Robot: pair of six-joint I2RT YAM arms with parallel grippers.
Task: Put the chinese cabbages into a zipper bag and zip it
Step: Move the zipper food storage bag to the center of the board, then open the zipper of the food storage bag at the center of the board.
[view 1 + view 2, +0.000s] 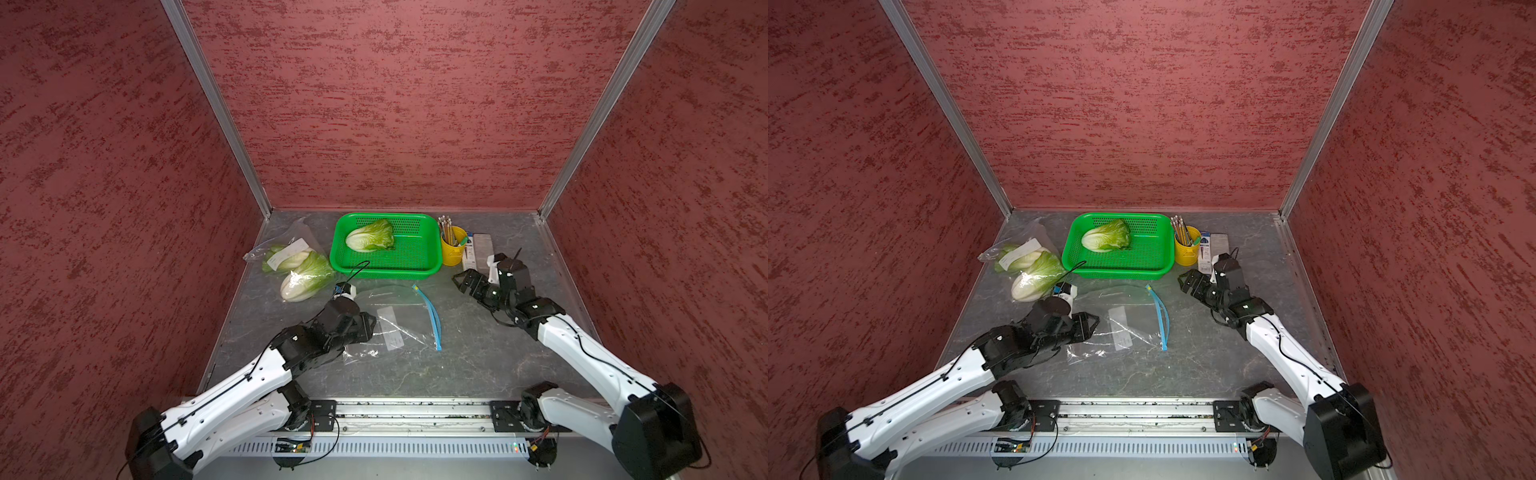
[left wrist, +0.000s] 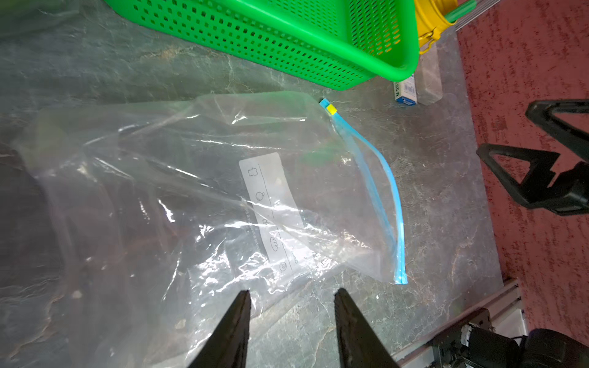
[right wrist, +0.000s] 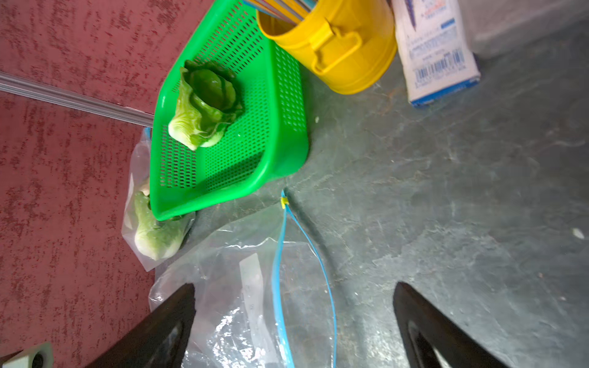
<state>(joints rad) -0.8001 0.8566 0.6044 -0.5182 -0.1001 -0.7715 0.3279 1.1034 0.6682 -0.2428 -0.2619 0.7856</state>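
Note:
One chinese cabbage lies in the green basket. Two more cabbages lie left of the basket, wrapped in a clear bag. An empty zipper bag lies flat mid-table; its blue zip gapes, with a yellow slider at the basket end. My left gripper hovers open at the bag's closed end, holding nothing. My right gripper stands wide open beyond the zip end, empty.
A yellow bucket of pencils and a white-and-blue box stand right of the basket, close behind my right gripper. Red walls close in three sides. A metal rail runs along the table's front edge.

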